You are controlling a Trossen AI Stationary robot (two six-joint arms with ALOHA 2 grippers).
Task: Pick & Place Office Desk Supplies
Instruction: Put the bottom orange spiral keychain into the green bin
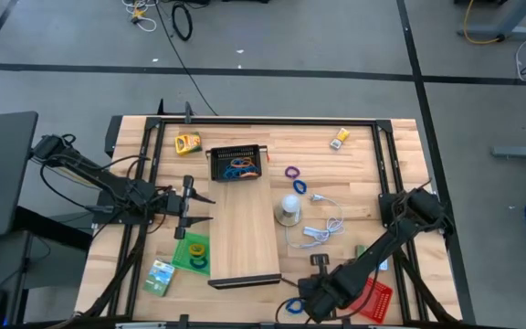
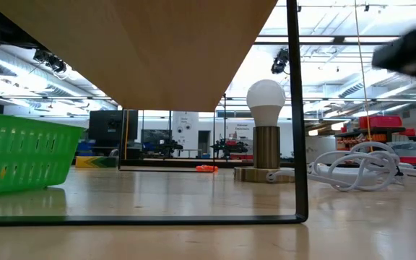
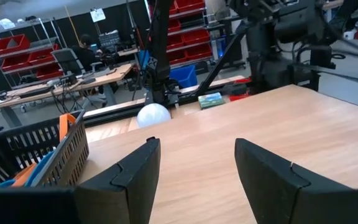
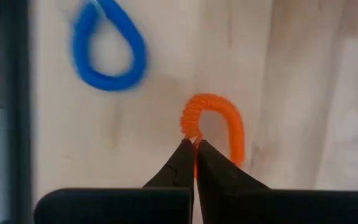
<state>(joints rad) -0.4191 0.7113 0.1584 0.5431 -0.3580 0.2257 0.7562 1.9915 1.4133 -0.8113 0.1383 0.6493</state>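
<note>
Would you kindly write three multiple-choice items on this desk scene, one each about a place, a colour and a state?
1. Where does the white-bulb lamp on its round metal base stand?
A. on the long pale wooden board
B. inside the black mesh tray
C. beside the board's edge

2. What colour is the coiled loop band at the right hand?
A. orange
B. purple
C. grey

3. How is the left hand?
A. shut on a box
B. open, empty
C. shut, empty

Answers: 1 C, the high view shows it off the board; 2 A, right wrist view; 3 B, its fingers stand apart.

Two dark jointed arms [image 1: 108,187], tapered black fingers [image 4: 213,165], seemingly matte
</note>
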